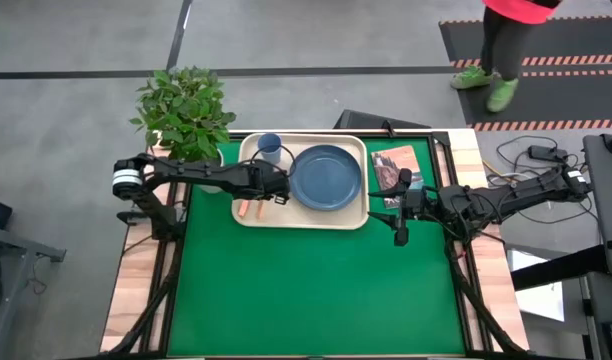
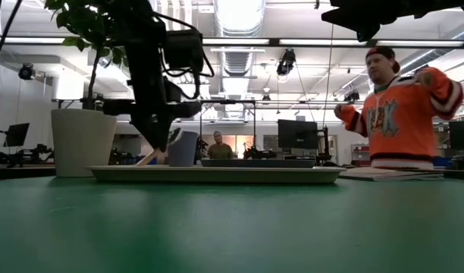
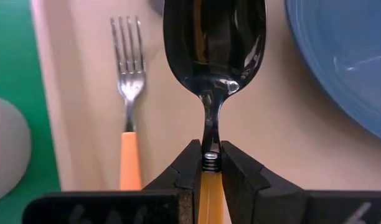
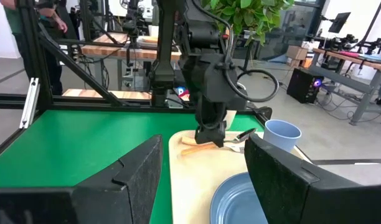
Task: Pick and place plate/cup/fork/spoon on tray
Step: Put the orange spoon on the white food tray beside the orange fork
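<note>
The cream tray lies at the table's far side. On it are the slate-blue plate, the blue cup at its far left corner, and a fork with an orange handle lying flat by its left lip. My left gripper is low over the tray's left part, between fork and plate, shut on the spoon. My right gripper is open and empty over the green mat, just off the tray's right edge. My left gripper pinches the spoon between its two fingers at the thin neck, where the metal stem meets the yellow-orange handle. The fingers come from above, one on each side of the stem. The bowl sticks out past the fingertips, low over the tray; whether it touches I cannot tell.
A picture-covered booklet lies right of the tray. A white plant pot with a leafy plant stands at the far left corner. A person in an orange jersey stands beyond the table. The green mat lies bare toward the near edge.
</note>
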